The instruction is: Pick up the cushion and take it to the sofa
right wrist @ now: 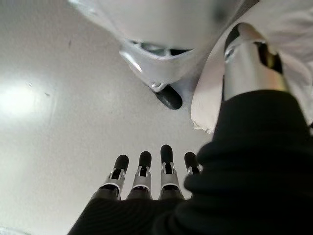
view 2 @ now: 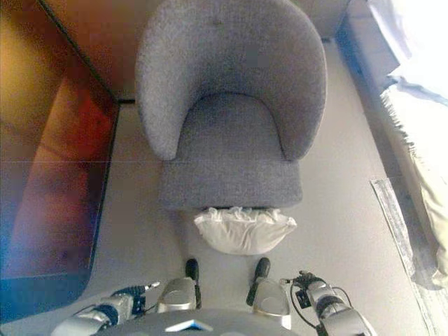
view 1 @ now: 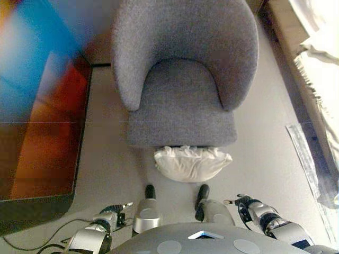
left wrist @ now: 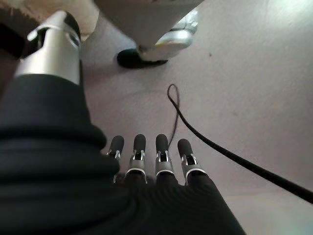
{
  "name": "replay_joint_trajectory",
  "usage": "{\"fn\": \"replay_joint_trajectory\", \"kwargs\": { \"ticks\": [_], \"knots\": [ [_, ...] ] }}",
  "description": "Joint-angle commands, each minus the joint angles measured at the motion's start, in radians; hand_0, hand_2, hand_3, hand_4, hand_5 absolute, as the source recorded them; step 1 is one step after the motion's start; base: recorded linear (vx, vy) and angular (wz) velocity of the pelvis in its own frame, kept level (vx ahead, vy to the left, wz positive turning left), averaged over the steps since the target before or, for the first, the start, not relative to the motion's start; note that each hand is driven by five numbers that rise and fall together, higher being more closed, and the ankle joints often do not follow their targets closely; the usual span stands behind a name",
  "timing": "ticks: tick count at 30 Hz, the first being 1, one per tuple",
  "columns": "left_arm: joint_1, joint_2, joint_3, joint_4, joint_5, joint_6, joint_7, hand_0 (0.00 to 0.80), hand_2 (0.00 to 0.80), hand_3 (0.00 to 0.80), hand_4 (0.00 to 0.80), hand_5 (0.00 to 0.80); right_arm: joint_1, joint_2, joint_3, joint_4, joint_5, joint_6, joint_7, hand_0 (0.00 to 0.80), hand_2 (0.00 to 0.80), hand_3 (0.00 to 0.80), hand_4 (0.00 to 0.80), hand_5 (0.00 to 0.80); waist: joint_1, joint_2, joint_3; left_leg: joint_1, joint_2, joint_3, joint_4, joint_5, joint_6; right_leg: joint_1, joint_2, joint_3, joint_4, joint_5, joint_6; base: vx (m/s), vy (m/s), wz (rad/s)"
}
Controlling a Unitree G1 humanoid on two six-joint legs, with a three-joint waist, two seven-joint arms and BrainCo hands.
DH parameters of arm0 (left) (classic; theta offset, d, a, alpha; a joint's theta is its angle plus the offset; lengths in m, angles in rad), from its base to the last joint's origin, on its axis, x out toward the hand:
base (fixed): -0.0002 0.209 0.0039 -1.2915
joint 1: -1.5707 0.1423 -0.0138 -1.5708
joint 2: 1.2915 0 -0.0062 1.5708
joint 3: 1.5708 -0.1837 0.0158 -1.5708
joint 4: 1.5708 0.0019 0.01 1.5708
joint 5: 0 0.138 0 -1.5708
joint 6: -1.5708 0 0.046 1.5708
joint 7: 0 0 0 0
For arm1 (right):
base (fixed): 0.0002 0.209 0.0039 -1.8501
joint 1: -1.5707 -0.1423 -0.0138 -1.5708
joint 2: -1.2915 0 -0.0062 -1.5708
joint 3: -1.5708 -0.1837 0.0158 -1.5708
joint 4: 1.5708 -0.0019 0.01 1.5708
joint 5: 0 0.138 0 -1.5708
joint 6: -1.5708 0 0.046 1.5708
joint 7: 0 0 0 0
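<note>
A white cushion lies on the floor against the front of a grey upholstered armchair. It also shows in the right eye view as the cushion and in the right wrist view as the cushion. My left hand hangs low at the lower left, fingers straight, holding nothing. My right hand hangs at the lower right, fingers straight and empty. Both hands are well short of the cushion, one on each side.
A dark glossy panel stands along the left. At the right edge lie pale fabric and a strip of grey rug. Bare floor lies on both sides of the armchair.
</note>
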Motion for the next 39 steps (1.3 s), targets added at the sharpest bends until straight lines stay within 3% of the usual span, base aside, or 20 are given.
{"fn": "replay_joint_trajectory", "kwargs": {
  "ticks": [1,8,14,20,26,30,32,39],
  "knots": [
    [-0.056,0.011,-0.032,0.004,-0.029,-0.049,0.017,0.0,0.0,0.0,0.0,0.0,-0.06,-0.005,0.037,0.007,0.087,-0.017,-0.078,0.0,0.0,0.0,0.0,0.0,0.009,-0.054,0.085,-0.111,-0.056,-0.043,0.087,-0.025,0.038,0.056,-0.087,0.009,-0.029,-0.042,0.043,-0.102,-0.017,0.02],
    [-0.172,0.002,-0.092,-0.077,-0.139,-0.104,0.082,0.0,0.0,0.0,0.0,0.0,-0.193,-0.023,0.054,-0.064,0.139,-0.139,-0.286,0.0,0.0,0.0,0.0,0.0,-0.023,-0.037,0.222,-0.325,-0.06,-0.047,0.178,-0.02,0.04,-0.197,-0.086,0.063,0.078,-0.03,0.035,-0.163,0.033,-0.05],
    [-0.288,0.03,-0.133,-0.197,-0.17,-0.12,0.233,0.0,0.0,0.0,0.0,0.0,-0.303,-0.056,0.075,-0.222,0.169,-0.109,-0.44,0.0,0.0,0.0,0.0,0.0,-0.045,-0.048,0.32,-0.466,-0.067,-0.058,0.188,0.014,0.053,-0.382,-0.067,0.099,0.193,-0.039,0.035,-0.117,0.028,0.0],
    [-0.403,0.062,-0.163,-0.229,-0.162,-0.17,0.372,0.0,0.0,0.0,0.0,0.0,-0.421,-0.128,0.058,-0.22,0.179,-0.133,-0.567,0.0,0.0,0.0,0.0,0.0,-0.063,-0.05,0.326,-0.619,-0.07,-0.065,0.205,0.029,0.052,-0.539,-0.046,0.114,0.204,-0.022,0.037,-0.05,-0.002,0.02],
    [-0.515,0.116,-0.169,-0.227,-0.16,-0.243,0.515,0.0,0.0,0.0,0.0,0.0,-0.518,-0.19,0.056,-0.212,0.191,-0.116,-0.712,0.0,0.0,0.0,0.0,0.0,-0.079,-0.039,0.326,-0.778,-0.062,-0.08,0.269,0.028,0.049,-0.7,-0.044,0.144,0.258,-0.022,0.031,-0.017,0.032,0.01],
    [-0.558,0.176,-0.154,-0.103,-0.127,-0.426,0.473,0.0,0.0,0.0,0.0,0.0,-0.573,-0.221,0.052,-0.12,0.194,-0.225,-0.729,0.0,0.0,0.0,0.0,0.0,-0.084,-0.031,0.326,-0.887,-0.057,-0.101,0.34,0.006,0.047,-0.813,-0.049,0.166,0.331,-0.044,0.018,-0.006,0.003,-0.03],
    [-0.556,0.176,-0.16,-0.108,-0.1,-0.474,0.491,0.0,0.0,0.0,0.0,0.0,-0.592,-0.225,0.057,-0.126,0.203,-0.232,-0.758,0.0,0.0,0.0,0.0,0.0,-0.082,-0.026,0.326,-0.915,-0.055,-0.114,0.375,-0.034,0.039,-0.844,-0.049,0.178,0.371,-0.079,0.023,0.079,-0.016,0.01],
    [-0.617,0.248,-0.174,-0.245,-0.078,-0.495,0.427,0.0,0.0,0.0,0.0,0.0,-0.691,-0.304,0.072,-0.199,0.209,-0.278,-0.711,0.0,0.0,0.0,0.0,0.0,-0.08,-0.016,0.326,-1.084,-0.047,-0.121,0.452,-0.066,0.043,-1.016,-0.06,0.185,0.459,-0.092,0.02,0.004,0.0,0.02]
  ]
}}
